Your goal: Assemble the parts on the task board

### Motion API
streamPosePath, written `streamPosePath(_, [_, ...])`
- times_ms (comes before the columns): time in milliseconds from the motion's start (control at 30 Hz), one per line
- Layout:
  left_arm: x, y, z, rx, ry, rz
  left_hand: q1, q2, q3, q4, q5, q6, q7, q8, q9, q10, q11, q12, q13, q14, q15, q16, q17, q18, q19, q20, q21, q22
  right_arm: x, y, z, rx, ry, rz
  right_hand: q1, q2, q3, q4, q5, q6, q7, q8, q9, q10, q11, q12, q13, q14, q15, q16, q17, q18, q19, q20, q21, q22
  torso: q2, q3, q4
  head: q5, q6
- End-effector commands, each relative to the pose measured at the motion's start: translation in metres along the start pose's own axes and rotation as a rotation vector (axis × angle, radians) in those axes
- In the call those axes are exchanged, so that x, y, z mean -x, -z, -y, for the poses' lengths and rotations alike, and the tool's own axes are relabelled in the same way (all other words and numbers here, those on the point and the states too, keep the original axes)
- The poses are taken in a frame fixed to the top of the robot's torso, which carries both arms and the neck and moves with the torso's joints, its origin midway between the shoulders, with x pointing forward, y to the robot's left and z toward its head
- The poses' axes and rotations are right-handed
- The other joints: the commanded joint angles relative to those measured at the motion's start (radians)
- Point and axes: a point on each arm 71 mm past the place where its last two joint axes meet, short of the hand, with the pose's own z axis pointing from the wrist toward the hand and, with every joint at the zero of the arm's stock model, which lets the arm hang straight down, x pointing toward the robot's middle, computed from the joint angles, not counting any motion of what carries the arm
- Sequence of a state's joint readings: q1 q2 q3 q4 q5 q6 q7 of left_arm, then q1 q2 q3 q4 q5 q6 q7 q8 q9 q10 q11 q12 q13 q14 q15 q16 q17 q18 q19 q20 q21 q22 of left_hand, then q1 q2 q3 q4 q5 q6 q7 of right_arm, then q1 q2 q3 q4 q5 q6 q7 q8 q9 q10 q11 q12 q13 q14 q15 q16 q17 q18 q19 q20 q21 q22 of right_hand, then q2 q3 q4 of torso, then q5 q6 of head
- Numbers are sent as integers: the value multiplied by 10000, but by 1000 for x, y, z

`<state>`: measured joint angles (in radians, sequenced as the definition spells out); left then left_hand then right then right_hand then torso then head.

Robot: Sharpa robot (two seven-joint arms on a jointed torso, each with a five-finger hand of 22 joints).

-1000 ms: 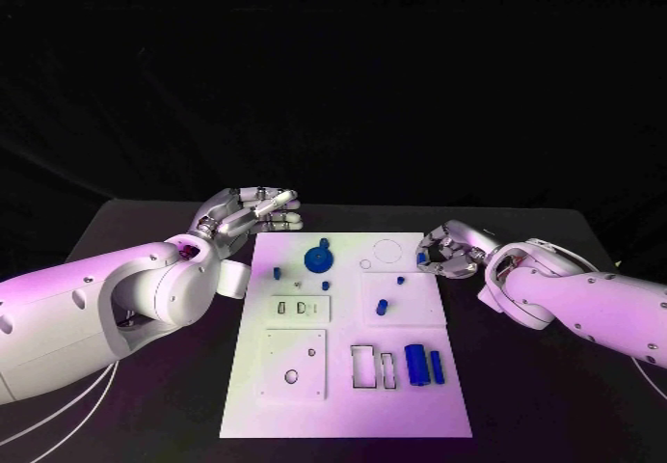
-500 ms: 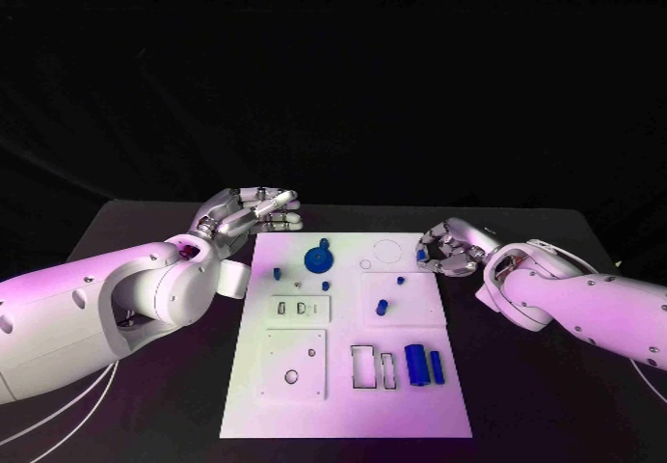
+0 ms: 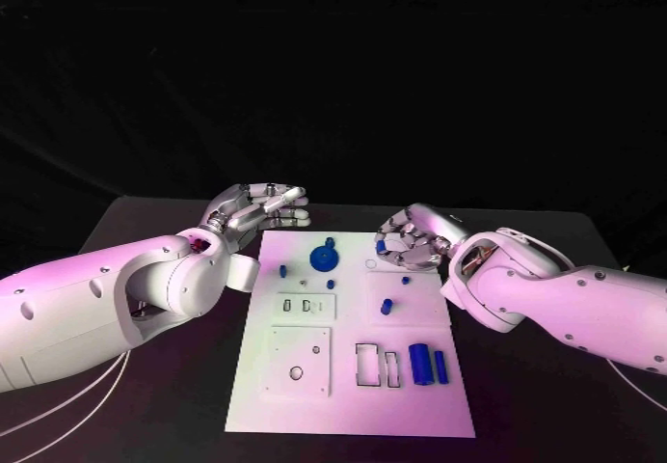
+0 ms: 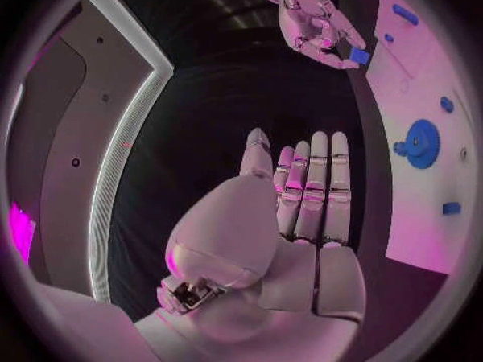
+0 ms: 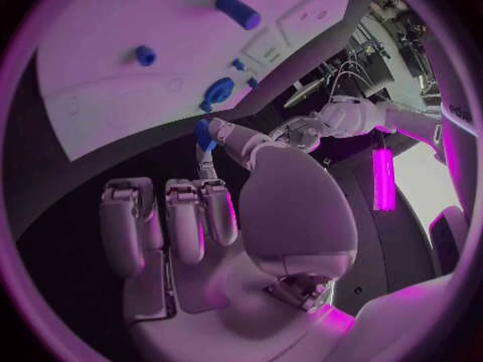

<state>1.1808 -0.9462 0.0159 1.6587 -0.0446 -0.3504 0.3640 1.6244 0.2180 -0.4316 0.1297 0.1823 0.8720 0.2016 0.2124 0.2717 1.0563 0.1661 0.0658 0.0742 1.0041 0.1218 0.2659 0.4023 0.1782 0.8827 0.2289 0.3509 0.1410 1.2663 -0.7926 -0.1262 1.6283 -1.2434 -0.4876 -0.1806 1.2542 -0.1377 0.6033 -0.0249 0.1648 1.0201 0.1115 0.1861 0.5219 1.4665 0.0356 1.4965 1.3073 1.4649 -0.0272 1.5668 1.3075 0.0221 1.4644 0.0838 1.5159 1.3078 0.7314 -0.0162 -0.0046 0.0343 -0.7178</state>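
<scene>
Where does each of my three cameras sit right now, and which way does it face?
Head view: on the robot's head, looking down at the task board; both arms show.
Left wrist view: behind the left hand, looking past its fingers across the board's far end toward the right hand.
Right wrist view: behind the right hand, which pinches a small blue part, facing the board.
Shared: the blue gear shows in all three.

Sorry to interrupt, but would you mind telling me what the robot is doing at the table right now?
It is assembling small blue parts on the white task board. The right hand pinches a small blue part in its fingers above the board's far end, near an empty round recess. The left hand holds nothing and hovers off the board's far left corner. A blue gear, some pegs and two blue cylinders sit on the board.
</scene>
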Motion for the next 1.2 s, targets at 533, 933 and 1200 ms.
streamPosePath(533, [1, -6, -1, -36, 49, -88, 44, 49, -85, -40, 32, -51, -8, -36, 16, -46, 0, -5, -5, -91, 10, -68, 19, 6, -99, -8, 55, -2, -94, -15, -78, 779, 947, -1634, -98, 69, 78, -25, 239, 166, -99, 219, 407, 230, -97, -111, 1662, 1059, -86, 40, 2633, -25, 560, -77, -63, 2167, -28, -40, 31, 365, -108])
streamPosePath(933, [0, -6, -1, -20, 59, -113, 58, 56, -98, -50, 21, -48, -11, -35, 24, -42, -1, -4, -4, -103, 13, -77, 31, 5, -110, -7, 53, -4, -118, -17, -84, 822, 1354, -1754, -261, -28, 34, -23, 250, 195, -134, 264, 453, 242, -128, -118, 1657, 1059, -109, 40, 2633, -35, 590, -96, -31, 2195, -9, -26, -28, 544, -214])
streamPosePath(1200, [0, -6, -1, -6, 63, -125, 62, 61, -105, -53, 18, -46, -11, -35, 28, -41, 0, -4, -4, -111, 15, -83, 37, 4, -117, -6, 52, -5, -123, -17, -83, 772, 1478, -1785, -449, -151, -25, 8, 233, 209, -165, 284, 475, 256, -152, -118, 1662, 1059, -131, 40, 2633, -45, 617, -116, -4, 2219, -4, -14, -23, 570, -296])
